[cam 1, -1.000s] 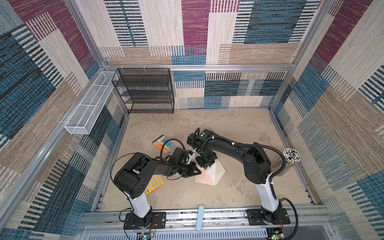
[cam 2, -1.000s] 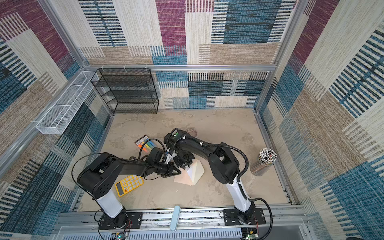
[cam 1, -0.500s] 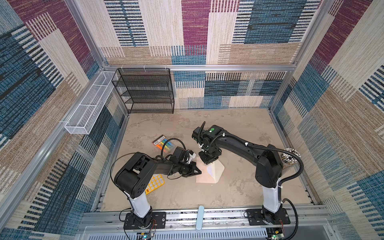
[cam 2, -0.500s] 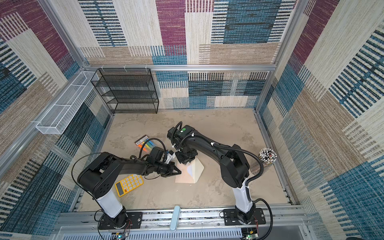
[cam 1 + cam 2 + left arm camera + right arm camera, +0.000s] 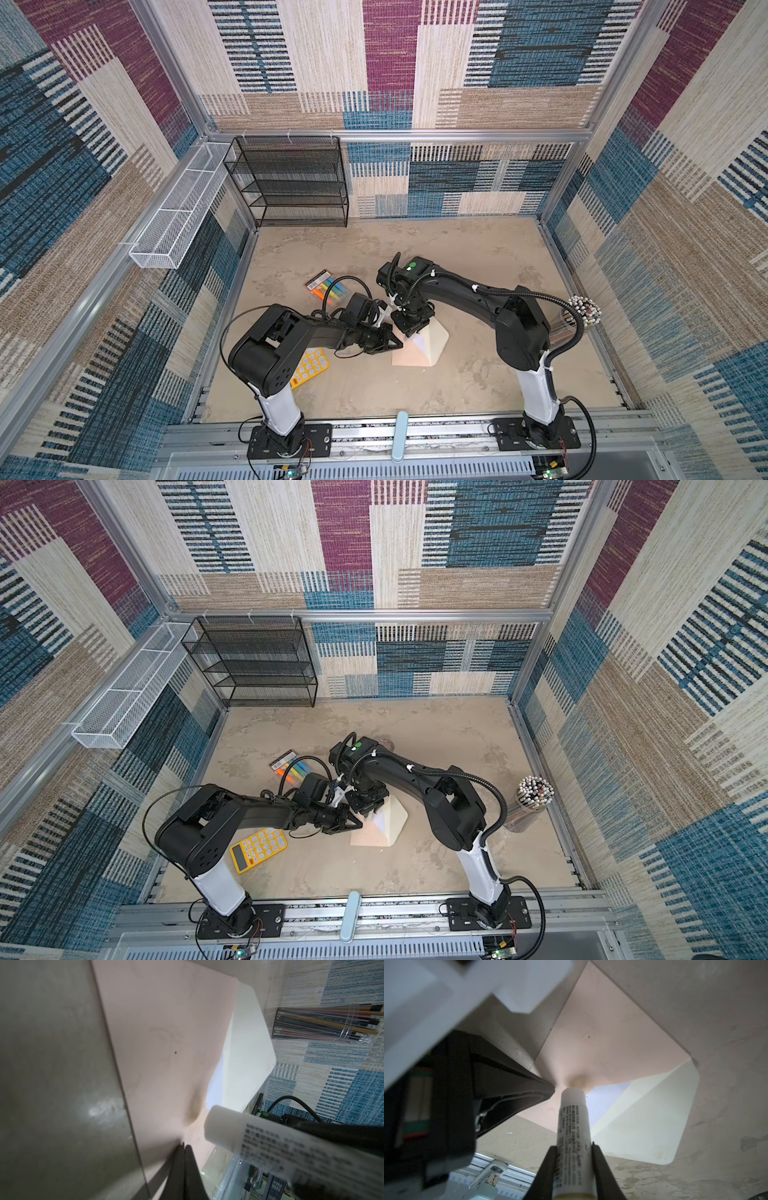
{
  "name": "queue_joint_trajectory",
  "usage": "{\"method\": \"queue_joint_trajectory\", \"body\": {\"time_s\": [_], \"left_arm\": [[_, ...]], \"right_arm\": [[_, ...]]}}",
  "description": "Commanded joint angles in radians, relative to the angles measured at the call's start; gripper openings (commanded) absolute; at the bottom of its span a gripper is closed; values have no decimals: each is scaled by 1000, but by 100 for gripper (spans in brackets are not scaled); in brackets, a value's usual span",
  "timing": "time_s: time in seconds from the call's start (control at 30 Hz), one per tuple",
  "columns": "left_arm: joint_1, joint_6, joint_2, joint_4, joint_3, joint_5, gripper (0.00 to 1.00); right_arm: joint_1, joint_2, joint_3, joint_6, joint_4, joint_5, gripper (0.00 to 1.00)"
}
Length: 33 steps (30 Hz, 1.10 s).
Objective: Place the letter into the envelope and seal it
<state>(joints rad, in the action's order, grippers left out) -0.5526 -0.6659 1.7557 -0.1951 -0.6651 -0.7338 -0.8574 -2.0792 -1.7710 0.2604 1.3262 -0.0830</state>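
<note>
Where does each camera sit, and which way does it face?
Top views: high overhead, looking down on table, left arm, right arm, envelope.
Left wrist: on left arm, along its shut jaws toward the envelope.
Right wrist: on right arm, along jaws clamping the glue stick.
Shared: both wrist views show the glue stick's tip at the envelope.

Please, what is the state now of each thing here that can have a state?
envelope: on the table, flap open, not sealed.
letter: inside the envelope, a strip showing at the mouth.
glue stick: gripped, its end at the envelope's mouth.
left gripper: fingers shut, tips on the envelope.
right gripper: fingers shut on the glue stick.
pencil cup: upright.
</note>
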Motion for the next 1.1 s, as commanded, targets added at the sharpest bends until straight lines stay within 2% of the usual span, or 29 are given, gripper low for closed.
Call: {"method": "queue_joint_trajectory", "body": {"time_s": [0.0, 0.7, 1.07], "left_arm": [[0, 23, 8, 126, 2, 82, 0], [2, 19, 7, 114, 12, 77, 0], [2, 16, 5, 112, 17, 82, 0]], "right_arm": [[-7, -11, -7, -9, -11, -14, 0], [-9, -66, -6, 26, 13, 156, 0], [-4, -61, 1, 42, 14, 199, 0]]}}
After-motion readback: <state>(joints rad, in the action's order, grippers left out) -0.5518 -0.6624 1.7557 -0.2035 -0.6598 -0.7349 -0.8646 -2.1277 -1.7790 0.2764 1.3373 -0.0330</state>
